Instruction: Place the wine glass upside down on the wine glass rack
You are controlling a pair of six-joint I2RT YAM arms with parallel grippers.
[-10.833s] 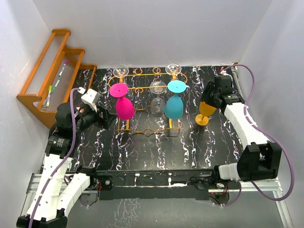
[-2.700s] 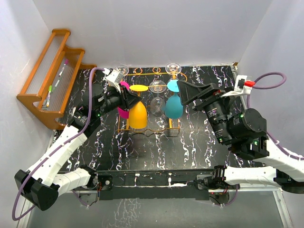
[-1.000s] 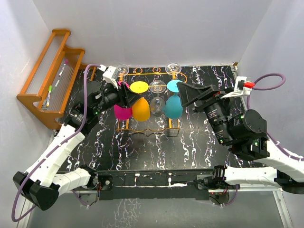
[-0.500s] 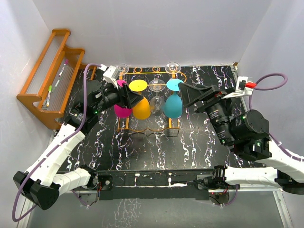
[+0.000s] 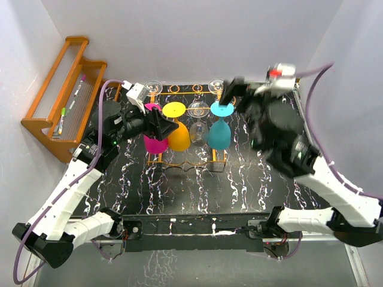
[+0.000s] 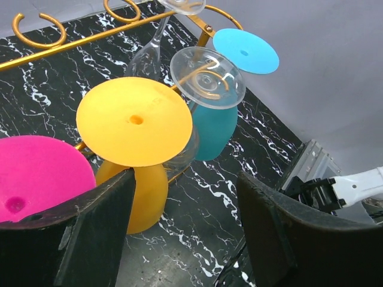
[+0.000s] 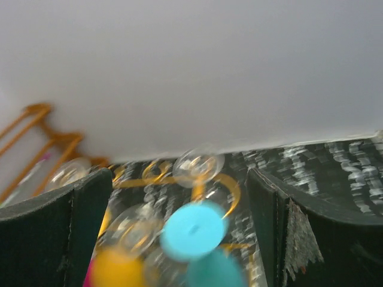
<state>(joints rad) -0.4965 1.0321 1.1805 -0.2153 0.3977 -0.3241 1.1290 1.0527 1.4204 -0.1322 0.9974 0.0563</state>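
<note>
The yellow wine glass (image 5: 178, 128) hangs upside down on the orange-gold wire wine glass rack (image 5: 185, 93), between a pink glass (image 5: 154, 142) and a clear glass (image 5: 198, 110). In the left wrist view its round foot (image 6: 134, 119) faces up and its bowl is below. My left gripper (image 5: 160, 122) is open just left of it; its jaws (image 6: 185, 197) stand part open with the glass's bowl in view between them. My right gripper (image 5: 229, 95) is raised above the teal glass (image 5: 219, 133), open and empty (image 7: 179, 203); that view is blurred.
A brown wooden stepped rack (image 5: 66, 89) stands at the far left with small tubes on it. Two more clear glasses (image 5: 153, 88) (image 5: 218, 85) hang at the rack's back rail (image 6: 72, 45). White walls close in on three sides.
The yellow glass has gone from my right gripper onto the rack between the pink and clear glasses. The left gripper has moved right, toward the rack. The right arm has swung up and toward the back wall.
</note>
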